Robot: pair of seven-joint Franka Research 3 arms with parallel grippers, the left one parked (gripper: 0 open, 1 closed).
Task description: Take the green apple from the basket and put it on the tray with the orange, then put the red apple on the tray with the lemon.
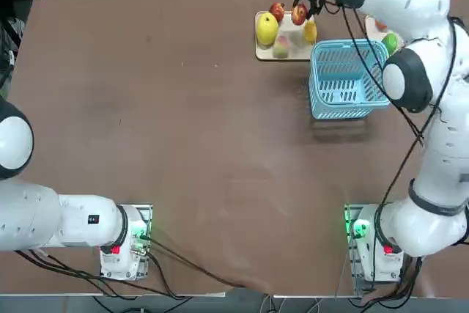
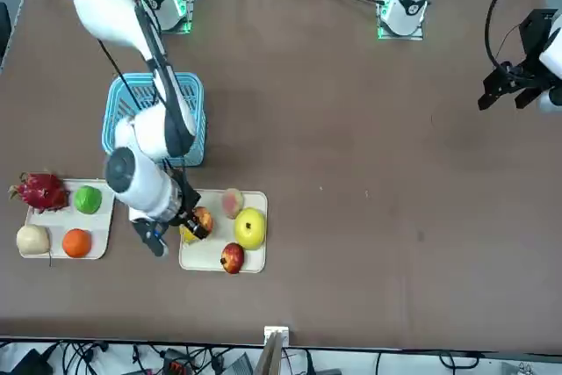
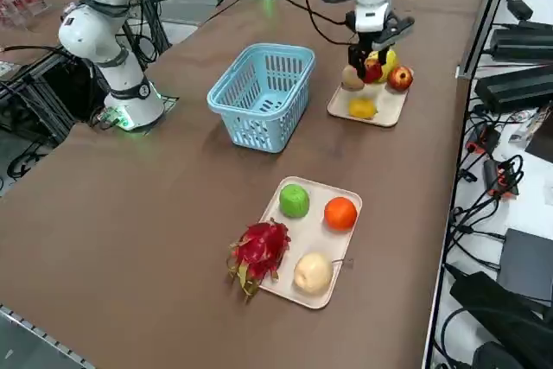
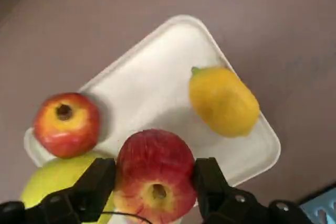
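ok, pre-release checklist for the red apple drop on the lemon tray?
1. Red apple held in right end effector: ok.
2. End effector over the lemon tray: ok.
3. Bare tray below the apple, beside the lemon: ok.
4. Apple's height above the tray: cannot tell.
5. Green apple already on the tray with the orange: ok.
6. Basket empty: ok.
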